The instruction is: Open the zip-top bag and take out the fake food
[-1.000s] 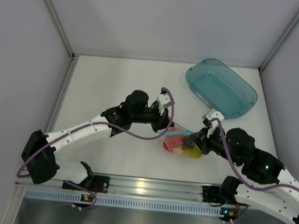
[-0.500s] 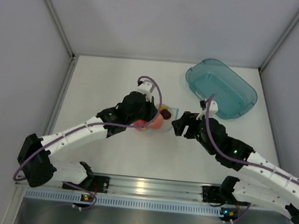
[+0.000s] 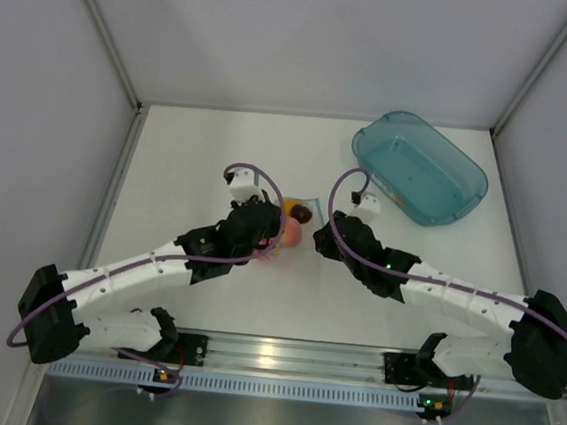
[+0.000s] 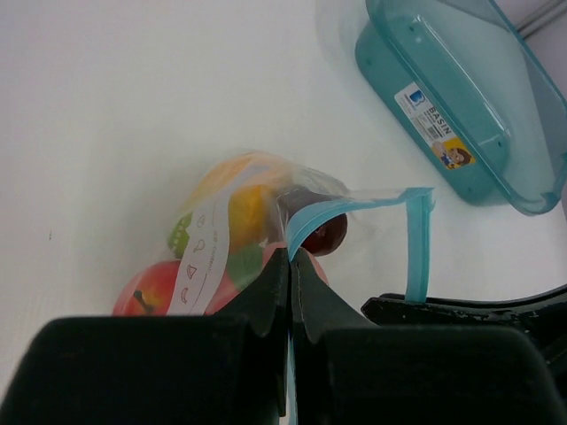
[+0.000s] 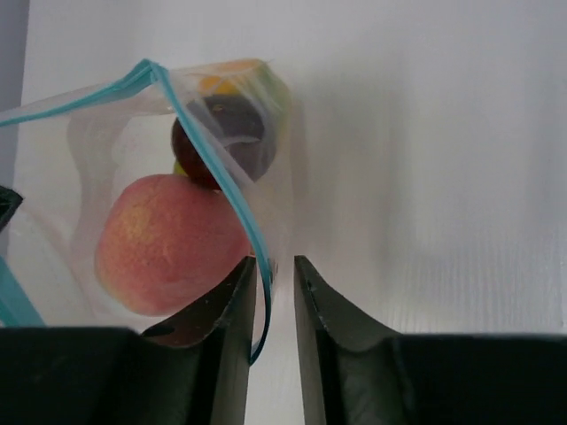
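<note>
- Left tool (image 4: 290,257): clenched on one lip of the blue zip strip (image 4: 414,248) at the mouth of the bag (image 4: 217,235).
- The bag rests on the surface (image 3: 199,154) between the two tools, well apart from the teal tub (image 3: 419,165). The fake food (image 5: 168,243) is all inside: peach, dark red piece, yellow fruit, red ball.
- Right tool (image 5: 275,264): released, jaws a narrow gap apart. The other lip of the strip runs into that gap against one finger and is not pinched yet.
- Step in hand, as judged: take the second lip, then spread the mouth.
- To do it well, seat the stiff strip deep between the jaws. Clamp on the strip alone, not the thin film or the peach just behind it.
- Then draw the lips apart low and level, with the left hold steady.
- Risks: the film slips free, or the bag lifts and the fruit rolls out.
</note>
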Robot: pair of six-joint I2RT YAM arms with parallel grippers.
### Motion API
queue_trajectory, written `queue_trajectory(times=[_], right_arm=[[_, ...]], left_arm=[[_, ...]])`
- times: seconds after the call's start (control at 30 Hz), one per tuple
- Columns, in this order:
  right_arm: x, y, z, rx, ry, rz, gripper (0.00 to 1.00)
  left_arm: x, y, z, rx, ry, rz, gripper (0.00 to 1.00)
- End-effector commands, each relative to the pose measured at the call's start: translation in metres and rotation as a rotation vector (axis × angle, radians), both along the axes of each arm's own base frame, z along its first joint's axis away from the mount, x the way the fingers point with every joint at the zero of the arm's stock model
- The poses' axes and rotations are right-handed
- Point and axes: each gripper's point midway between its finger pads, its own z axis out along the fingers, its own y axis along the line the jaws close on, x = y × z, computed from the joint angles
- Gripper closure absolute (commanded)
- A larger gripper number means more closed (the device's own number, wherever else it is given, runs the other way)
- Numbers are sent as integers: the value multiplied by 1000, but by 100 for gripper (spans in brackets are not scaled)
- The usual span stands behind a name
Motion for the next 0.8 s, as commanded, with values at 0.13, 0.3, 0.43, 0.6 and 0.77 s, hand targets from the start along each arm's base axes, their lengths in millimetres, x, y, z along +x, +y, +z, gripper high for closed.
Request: queue_trajectory(times=[0.13, 0.3, 0.43, 0.6, 0.77], right_arm=[[27, -11, -9, -16, -4, -47, 91], [28, -50, -37, -79, 26, -68, 92], [28, -56, -38, -118, 29, -23, 90], [18, -21, -7, -111, -27, 171, 73], [14, -4, 31, -121, -69, 254, 61]], left_arm=[[11, 36, 27, -85, -117, 212, 100], [10, 64, 26, -6, -147, 307, 100], [10, 64, 27, 15, -150, 303, 100], [12, 33, 19, 0, -102, 207, 100], [9, 16, 16, -15, -86, 167, 100]])
